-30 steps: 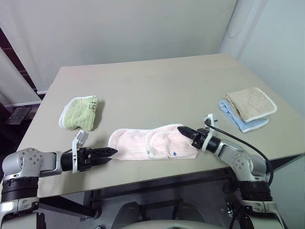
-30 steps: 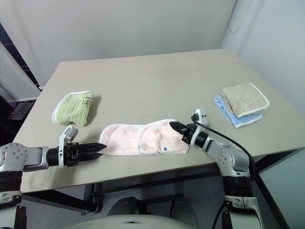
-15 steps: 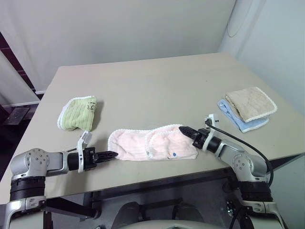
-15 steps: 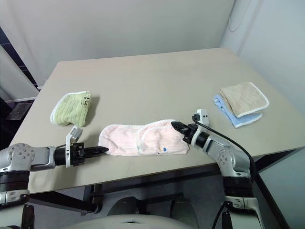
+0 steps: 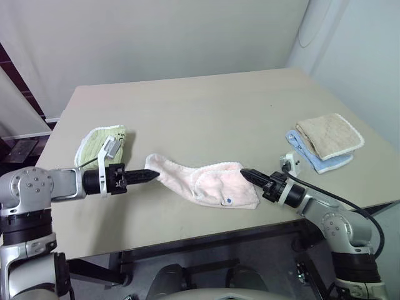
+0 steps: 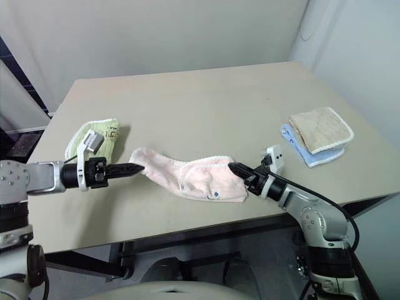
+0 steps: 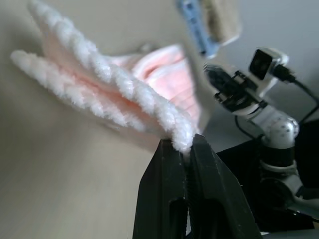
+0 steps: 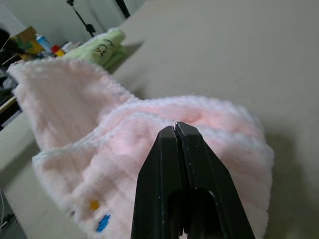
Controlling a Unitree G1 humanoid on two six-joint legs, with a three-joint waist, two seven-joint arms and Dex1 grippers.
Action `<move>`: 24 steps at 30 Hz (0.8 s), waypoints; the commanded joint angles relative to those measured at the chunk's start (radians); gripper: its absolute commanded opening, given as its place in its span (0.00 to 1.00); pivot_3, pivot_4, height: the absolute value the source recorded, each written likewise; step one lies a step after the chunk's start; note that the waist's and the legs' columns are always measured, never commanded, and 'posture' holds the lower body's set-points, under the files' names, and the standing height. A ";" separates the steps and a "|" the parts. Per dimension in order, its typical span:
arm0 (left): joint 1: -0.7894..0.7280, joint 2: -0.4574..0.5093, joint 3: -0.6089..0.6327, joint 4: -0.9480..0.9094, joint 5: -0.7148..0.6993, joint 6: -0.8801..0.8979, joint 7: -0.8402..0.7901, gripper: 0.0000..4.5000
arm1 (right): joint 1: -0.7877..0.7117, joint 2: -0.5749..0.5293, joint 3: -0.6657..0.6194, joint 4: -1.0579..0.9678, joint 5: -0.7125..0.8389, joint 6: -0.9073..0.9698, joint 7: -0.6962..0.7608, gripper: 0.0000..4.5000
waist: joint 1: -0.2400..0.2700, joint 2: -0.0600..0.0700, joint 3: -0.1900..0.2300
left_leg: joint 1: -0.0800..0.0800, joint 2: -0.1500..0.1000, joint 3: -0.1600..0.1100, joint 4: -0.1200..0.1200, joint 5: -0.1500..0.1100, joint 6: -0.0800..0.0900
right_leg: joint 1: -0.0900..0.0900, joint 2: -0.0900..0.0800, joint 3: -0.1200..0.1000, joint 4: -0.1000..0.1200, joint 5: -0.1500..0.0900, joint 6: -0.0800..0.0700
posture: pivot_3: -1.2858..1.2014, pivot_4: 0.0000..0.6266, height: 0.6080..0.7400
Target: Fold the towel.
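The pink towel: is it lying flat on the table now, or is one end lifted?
One end is lifted. The left gripper is shut on the end of the pink towel; the other end rests folded over on the table.

Fluffy ribbed terry towel (image 5: pixel 206 182), matt smooth table (image 5: pixel 206 112), glossy black fingers (image 7: pixel 164 199).

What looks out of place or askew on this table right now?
The towel is crooked: the left hand pinches its end and holds it off the table, while the far end lies folded over by the shut right hand.
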 commanded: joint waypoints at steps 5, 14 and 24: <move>-0.093 -0.015 -0.165 -0.043 -0.034 -0.034 -0.098 0.01 | 0.013 -0.028 -0.058 -0.052 0.027 -0.007 -0.023 0.00 | -0.002 -0.001 0.001 | 0.000 0.000 0.000 0.000 0.000 0.000 | 0.002 0.002 0.000 0.000 0.000 0.000 | 0.52 0.00 0.85; -0.124 0.007 -0.525 0.090 0.155 -0.335 -0.417 0.01 | 0.065 -0.022 -0.101 -0.108 0.040 -0.002 -0.092 0.00 | 0.003 -0.002 0.002 | 0.000 0.000 0.000 0.000 0.000 0.000 | 0.002 0.004 0.000 0.000 0.000 0.000 | 0.52 0.00 0.85; -0.243 -0.241 -0.662 0.305 0.302 -0.479 -0.496 0.01 | 0.125 -0.016 -0.132 -0.155 0.071 0.002 -0.166 0.00 | 0.021 -0.003 0.002 | -0.006 0.000 0.000 0.003 0.001 0.005 | 0.000 0.003 0.001 -0.001 0.000 0.000 | 0.52 0.00 0.85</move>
